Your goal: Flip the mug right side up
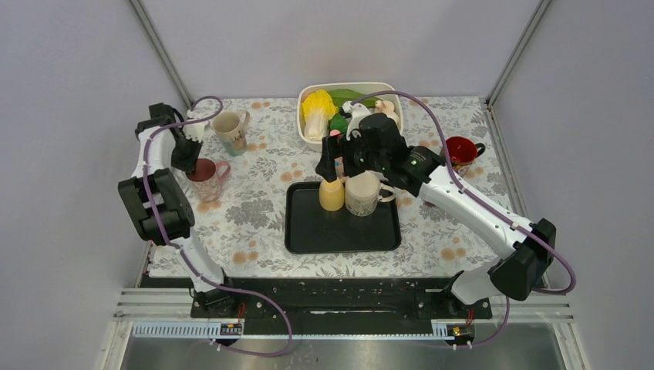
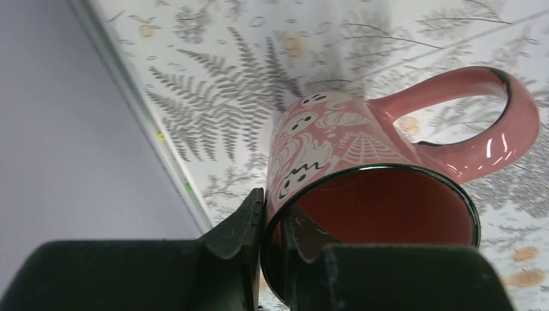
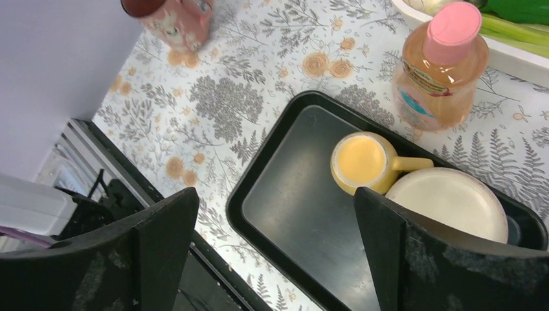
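The pink mug (image 1: 207,179) with ghost drawings stands on the table at the left, mouth up, handle to the right. My left gripper (image 1: 187,158) is shut on its rim. In the left wrist view one finger (image 2: 243,223) presses the outer wall of the mug (image 2: 336,139) and the other is inside the mouth. My right gripper (image 1: 347,158) hangs open and empty above the black tray (image 1: 343,223). In the right wrist view its fingers (image 3: 162,227) straddle the tray (image 3: 291,214). The pink mug also shows at that view's top left (image 3: 171,16).
A yellow mug (image 3: 359,159) and a cream mug (image 3: 450,202) sit bottom up on the tray. An orange bottle (image 3: 440,71) with a pink cap stands behind the tray. A beige mug (image 1: 230,127), a red mug (image 1: 460,150) and a white basin (image 1: 305,96) of vegetables stand farther back.
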You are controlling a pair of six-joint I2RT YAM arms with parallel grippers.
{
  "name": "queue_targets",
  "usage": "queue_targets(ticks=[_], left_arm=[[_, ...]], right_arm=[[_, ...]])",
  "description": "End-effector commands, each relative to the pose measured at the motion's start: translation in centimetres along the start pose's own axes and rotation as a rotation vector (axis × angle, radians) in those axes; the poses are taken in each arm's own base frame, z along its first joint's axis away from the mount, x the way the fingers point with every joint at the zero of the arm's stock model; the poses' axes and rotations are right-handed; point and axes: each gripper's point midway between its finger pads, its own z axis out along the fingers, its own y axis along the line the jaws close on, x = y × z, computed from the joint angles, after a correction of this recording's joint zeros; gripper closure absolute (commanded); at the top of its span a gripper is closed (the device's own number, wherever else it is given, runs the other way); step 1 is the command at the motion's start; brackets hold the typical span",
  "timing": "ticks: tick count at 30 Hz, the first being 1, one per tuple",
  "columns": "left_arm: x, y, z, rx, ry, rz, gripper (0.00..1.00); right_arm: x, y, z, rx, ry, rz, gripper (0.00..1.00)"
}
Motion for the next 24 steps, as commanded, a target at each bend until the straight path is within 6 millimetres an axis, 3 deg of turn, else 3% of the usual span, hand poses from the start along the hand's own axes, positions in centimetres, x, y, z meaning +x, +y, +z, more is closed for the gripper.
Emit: queue_targets(ticks=[1,8,11,14,16,24], left_arm=[[-1.0,3.2,-1.4,-0.043,-0.024,-0.016,1.00],[-0.1,4.2,2.0,0.010,-0.034,-0.036,0.98],[0.1,4.3,2.3,0.028,-0.058,-0.048,0.71],[-0.4,4.3,1.2,0.041,-0.111,-0.059,0.58],[-1.1,4.1,-0.1,0.040,-0.153,-0.056,0.49],[-2.3,2.0,-4.7,0.042,-0.277,-0.039,0.23]], right_arm=[[0.2,-0.4,-2.2,0.000,0.004,-0.105,0.01],[3.1,-3.0,-3.1,0.080,0.112,-0.219,0.01],[4.7,-4.2,-3.9,0.092,0.192,-0.293,0.01],[7.5,-4.4,-5.2,-0.091,0.273,-0.433,0.01],[9.2,-5.9,-5.8,-0.147,0.295,-0.577,0.00],[12.1,-15.3,-5.9,-0.081,0.407,-0.841,0.01]])
